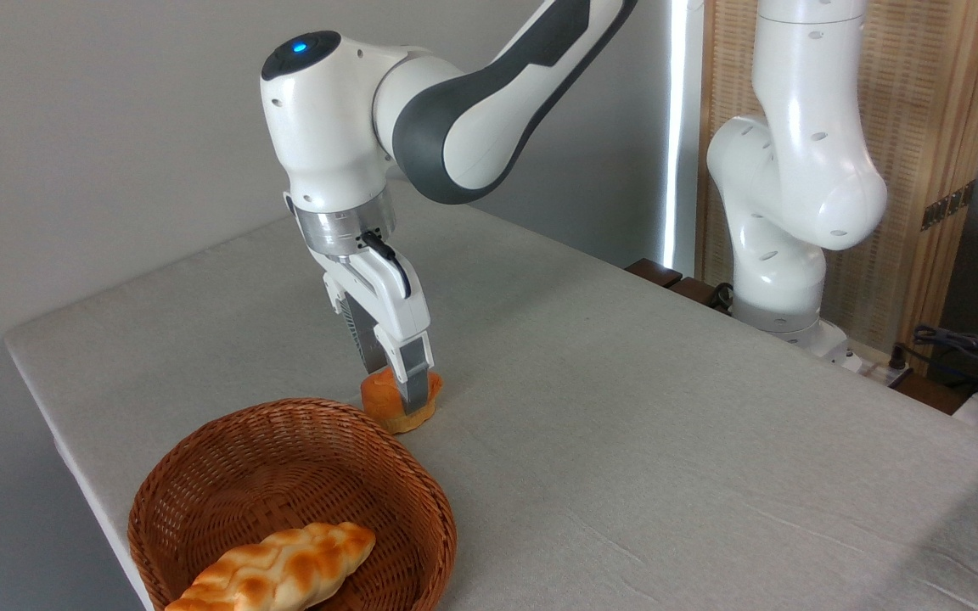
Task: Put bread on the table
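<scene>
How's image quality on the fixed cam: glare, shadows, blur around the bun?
Fixed camera: sharp overall, no motion blur on the gripper or the bread. A blown-out vertical light strip beside the wooden screen is the only glare. Light is soft; the table shows only faint shadows. The front finger hides part of the bun; the basket is cropped at the bottom.

Grey cloth-covered table (625,407). Wicker basket (200,475) at near-left edge; bread (383,406) just behind basket rim, apparently resting on cloth. Remaining surface bare.
</scene>
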Controlling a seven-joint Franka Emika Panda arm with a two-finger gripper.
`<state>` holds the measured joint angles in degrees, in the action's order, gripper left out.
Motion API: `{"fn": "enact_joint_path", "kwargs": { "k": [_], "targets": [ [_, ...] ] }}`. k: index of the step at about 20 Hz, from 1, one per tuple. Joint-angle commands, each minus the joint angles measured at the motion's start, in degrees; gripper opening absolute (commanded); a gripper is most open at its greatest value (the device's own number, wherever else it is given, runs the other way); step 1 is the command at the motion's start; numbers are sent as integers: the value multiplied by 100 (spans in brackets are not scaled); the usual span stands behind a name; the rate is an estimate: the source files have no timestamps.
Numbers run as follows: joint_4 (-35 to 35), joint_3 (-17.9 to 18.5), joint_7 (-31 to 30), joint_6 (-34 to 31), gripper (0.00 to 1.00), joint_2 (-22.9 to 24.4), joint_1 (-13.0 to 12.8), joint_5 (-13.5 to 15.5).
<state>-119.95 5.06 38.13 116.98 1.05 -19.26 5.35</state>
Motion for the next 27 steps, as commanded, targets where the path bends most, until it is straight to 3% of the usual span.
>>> {"fn": "enact_joint_path", "kwargs": {
  "k": [1,5,10,16,21,22,24,27],
  "targets": [
    [269,65,-69,-8,100,71,-34,-60],
    [655,109,-69,9,100,141,36,-60],
    [1201,583,-86,45,100,80,37,-60],
    [1377,918,-192,27,100,62,37,-60],
    [1421,936,-271,1,100,62,45,-69],
    [1413,936,-280,-8,100,62,45,-139],
    [1421,918,-454,-61,100,62,37,-560],
    [1421,918,-605,-61,100,62,37,-570]
  ]
}}
